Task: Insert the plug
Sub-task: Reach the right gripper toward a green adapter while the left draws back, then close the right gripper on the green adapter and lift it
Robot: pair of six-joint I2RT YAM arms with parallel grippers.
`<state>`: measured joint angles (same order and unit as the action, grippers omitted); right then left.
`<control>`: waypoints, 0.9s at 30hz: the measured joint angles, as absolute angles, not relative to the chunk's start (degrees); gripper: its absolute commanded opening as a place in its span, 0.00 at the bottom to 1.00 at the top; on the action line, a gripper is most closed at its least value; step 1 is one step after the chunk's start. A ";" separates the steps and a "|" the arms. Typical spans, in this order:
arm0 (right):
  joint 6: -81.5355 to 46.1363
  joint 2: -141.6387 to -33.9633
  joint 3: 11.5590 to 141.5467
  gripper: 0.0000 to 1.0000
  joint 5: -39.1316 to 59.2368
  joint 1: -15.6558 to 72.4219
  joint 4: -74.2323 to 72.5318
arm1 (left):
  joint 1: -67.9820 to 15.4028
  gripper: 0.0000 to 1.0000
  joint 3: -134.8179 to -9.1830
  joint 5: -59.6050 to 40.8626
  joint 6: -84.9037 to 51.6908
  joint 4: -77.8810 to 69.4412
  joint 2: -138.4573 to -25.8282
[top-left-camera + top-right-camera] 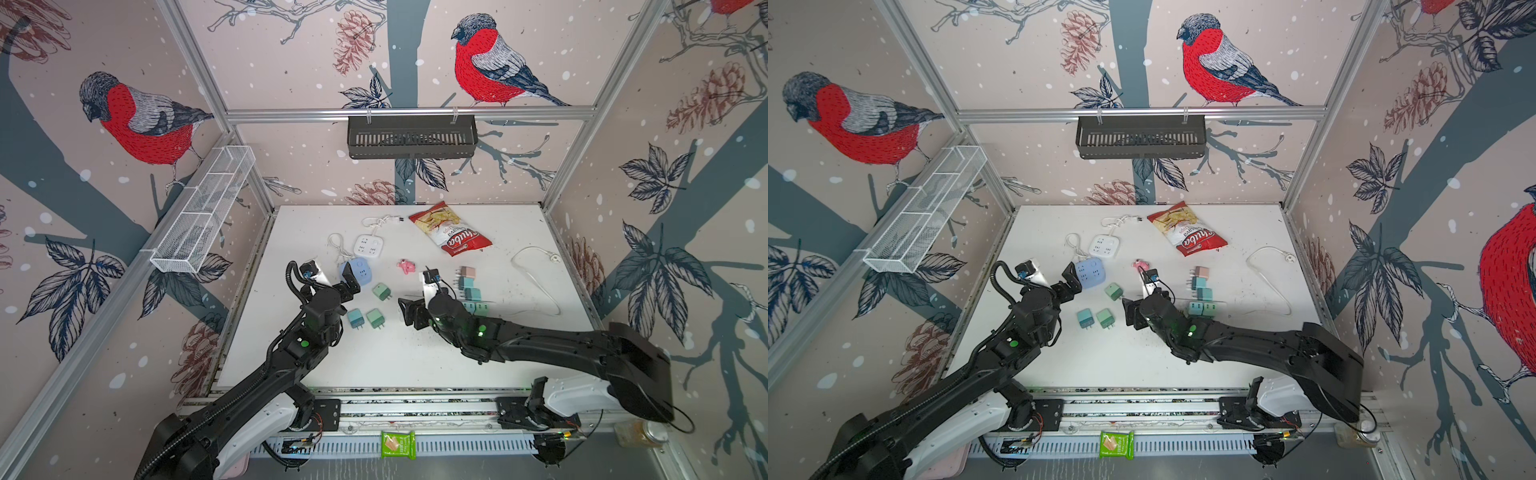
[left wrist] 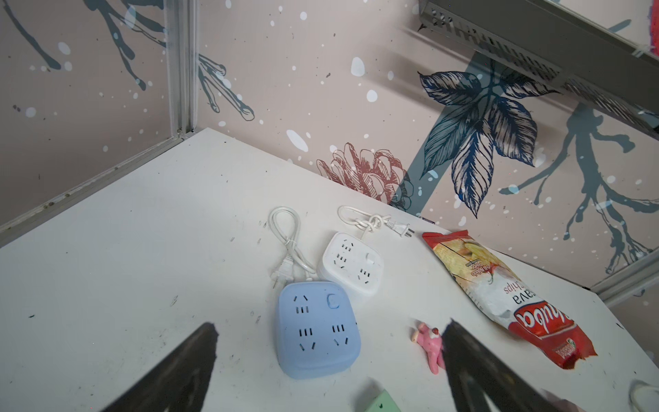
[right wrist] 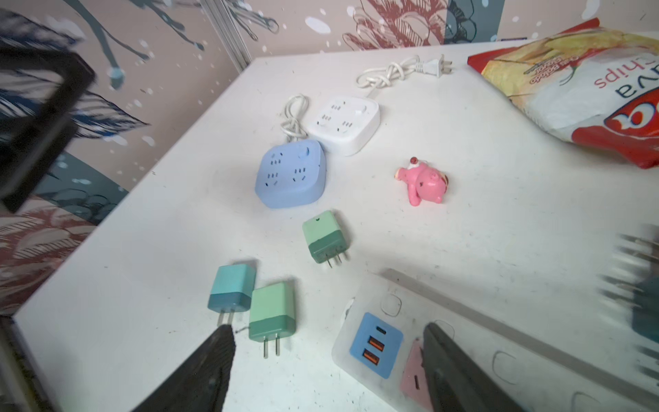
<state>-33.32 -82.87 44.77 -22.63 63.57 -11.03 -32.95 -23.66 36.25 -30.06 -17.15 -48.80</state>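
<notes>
Left hand (image 2: 331, 326) spread beside blue socket (image 3: 290, 174), green plug (image 3: 324, 237) flat, prongs pointing away

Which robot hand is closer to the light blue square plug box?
Left. The left gripper is right beside the light blue square plastic socket box. The right gripper is farther off, beyond the green plastic plug adapter.

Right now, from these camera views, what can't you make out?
Power strip: right wrist view; the right hand covers part, the bottom edge cuts off the rest.
Plugs by the strip: right wrist view; blurred and cut off at the frame's side.
Green plug: left wrist view; cut off by the bottom edge.
Pink toy: left wrist view; partly behind a finger of the left hand.
</notes>
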 measured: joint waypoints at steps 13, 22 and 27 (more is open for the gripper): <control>-28.88 -109.30 68.31 0.83 -16.99 60.29 3.11 | -27.42 0.98 -24.64 31.55 -34.65 -13.85 -53.10; -23.73 -118.63 76.66 0.84 -10.41 56.36 7.33 | -27.18 0.98 -24.99 31.09 -34.70 -13.34 -53.67; -22.13 -121.58 80.14 0.83 -8.82 56.05 8.16 | -27.11 0.98 -24.99 30.24 -34.70 -13.37 -53.93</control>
